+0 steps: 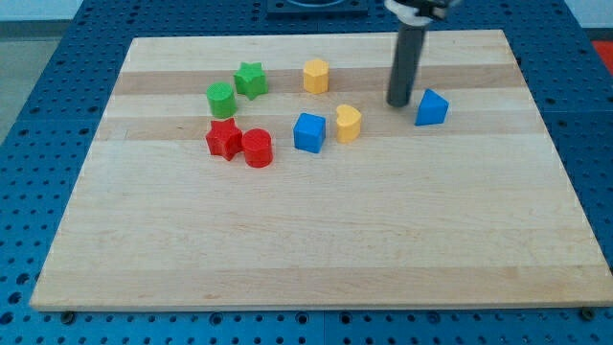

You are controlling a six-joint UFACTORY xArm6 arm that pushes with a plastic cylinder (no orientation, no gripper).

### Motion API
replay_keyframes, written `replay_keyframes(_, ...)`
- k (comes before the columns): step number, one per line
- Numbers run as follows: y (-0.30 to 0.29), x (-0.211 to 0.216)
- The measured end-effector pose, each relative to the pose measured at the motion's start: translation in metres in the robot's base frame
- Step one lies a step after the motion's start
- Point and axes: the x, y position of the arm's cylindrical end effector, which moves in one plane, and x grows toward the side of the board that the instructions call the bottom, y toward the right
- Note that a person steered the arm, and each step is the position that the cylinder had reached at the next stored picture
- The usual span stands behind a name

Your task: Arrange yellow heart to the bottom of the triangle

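The yellow heart [348, 123] lies on the wooden board, just right of the blue cube [309, 132]. The blue triangle [432, 107] lies further to the view's right, a little higher than the heart. My tip [398, 103] touches the board just left of the triangle, up and to the right of the heart, apart from both. The rod rises straight up out of the view's top.
A yellow hexagon block [316, 75] lies above the cube. A green star [251, 80], a green cylinder [221, 100], a red star [224, 139] and a red cylinder [257, 148] cluster at the view's left. The board [316, 240] sits on a blue perforated table.
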Motion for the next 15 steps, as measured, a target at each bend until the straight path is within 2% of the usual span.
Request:
replay_keyframes(1, -0.056, -0.021)
replay_keyframes(2, -0.077, 0.004)
replay_keyframes(3, -0.077, 0.037)
replay_keyframes(6, -0.074, 0.061)
replay_keyframes(7, -0.102, 0.078)
replay_keyframes(8, -0.101, 0.079)
replay_keyframes(12, -0.017, 0.079)
replay_keyframes(15, 0.021, 0.079)
